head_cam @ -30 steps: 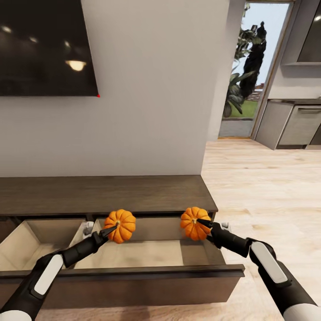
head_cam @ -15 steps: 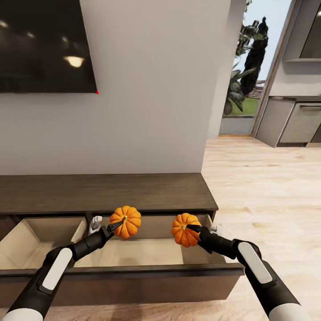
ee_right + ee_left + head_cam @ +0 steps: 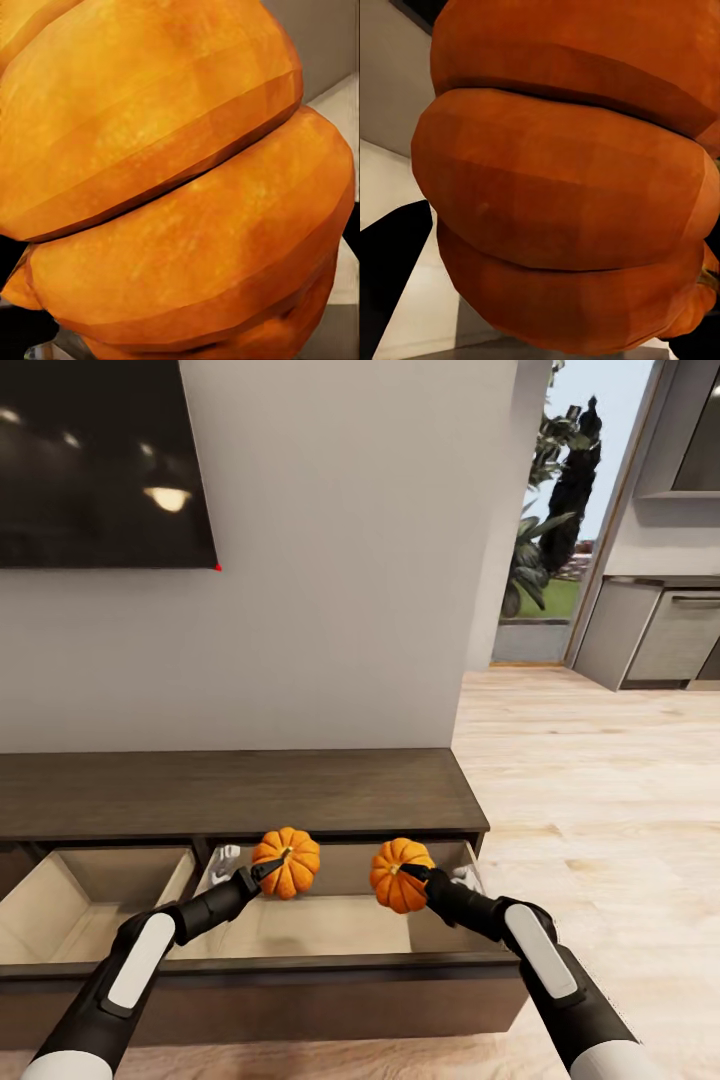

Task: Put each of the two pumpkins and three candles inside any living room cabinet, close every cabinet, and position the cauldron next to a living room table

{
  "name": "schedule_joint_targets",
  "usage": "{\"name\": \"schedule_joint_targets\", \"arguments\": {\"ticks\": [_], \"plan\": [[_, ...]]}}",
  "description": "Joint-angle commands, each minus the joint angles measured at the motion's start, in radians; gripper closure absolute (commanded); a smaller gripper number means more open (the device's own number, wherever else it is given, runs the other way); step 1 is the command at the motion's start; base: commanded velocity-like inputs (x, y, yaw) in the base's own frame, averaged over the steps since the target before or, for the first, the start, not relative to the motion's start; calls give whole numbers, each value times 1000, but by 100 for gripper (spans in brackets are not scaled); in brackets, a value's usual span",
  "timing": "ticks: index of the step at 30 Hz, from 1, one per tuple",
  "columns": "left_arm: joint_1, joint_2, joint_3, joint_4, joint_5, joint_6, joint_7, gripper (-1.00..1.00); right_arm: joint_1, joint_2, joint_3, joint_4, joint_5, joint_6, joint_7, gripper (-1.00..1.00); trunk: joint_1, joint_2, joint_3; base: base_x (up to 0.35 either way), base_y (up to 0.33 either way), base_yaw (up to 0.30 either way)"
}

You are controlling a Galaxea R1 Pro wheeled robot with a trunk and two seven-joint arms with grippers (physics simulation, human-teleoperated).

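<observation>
Pumpkins held over the open cabinet drawer

Head view. Pumpkins ride one in each of my claws, both hanging above the pulled-out drawer (image 3: 300,930) of the cabinet (image 3: 230,792). My left gripper (image 3: 268,869) is clamped on the left pumpkin (image 3: 288,860), which hangs over the drawer's rear left part, just in front of the cabinet's top edge. My right gripper (image 3: 412,873) is clamped on the right pumpkin (image 3: 397,874), which hangs over the drawer's rear right part. The two pumpkins are near each other but apart. A second drawer (image 3: 80,900), left of the first one, also stands open, showing a pale interior. Above the cabinet a dark screen (image 3: 100,460) is mounted on the wall. To the cabinet's right, light wood floor (image 3: 590,780) runs toward a doorway.

Left wrist view. Ribbed orange skin of the left pumpkin (image 3: 562,195) sits right against the camera, with a dark finger (image 3: 390,262) of my claw at its side.

Right wrist view. Brighter orange ribs of the right pumpkin (image 3: 180,195) sit equally close; my fingers cannot be told apart from the dark edges.
</observation>
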Motion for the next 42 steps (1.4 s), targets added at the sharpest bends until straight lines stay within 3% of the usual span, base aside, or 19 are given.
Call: {"name": "schedule_joint_targets", "arguments": {"ticks": [1,8,13,18,26,34,42], "plan": [[0,0,2,-1,3,7,-1,100,-1,9,0,0,8,-10,-10,100,0,0,-1,0,0,0],[0,-2,0,-1,3,7,4,100,-1,37,4,6,34,-127,-28,100,2,-1,-16,0,0,0],[0,-19,-1,-1,2,7,54,100,-1,40,15,10,37,-136,-29,100,2,-2,-20,0,0,0],[0,-26,-1,-1,1,7,65,100,-1,42,17,11,47,-157,-30,100,2,-2,-20,0,0,0],[-1,-28,-2,0,2,7,91,100,-2,66,18,12,54,-167,-66,100,6,-3,-51,0,0,0],[-1,-37,-2,0,2,6,108,100,-2,69,20,11,54,-168,-69,100,9,-5,-82,0,0,0],[0,-37,-1,0,2,6,109,100,-2,69,60,10,56,-172,-70,100,12,-7,-105,0,0,0]]}}
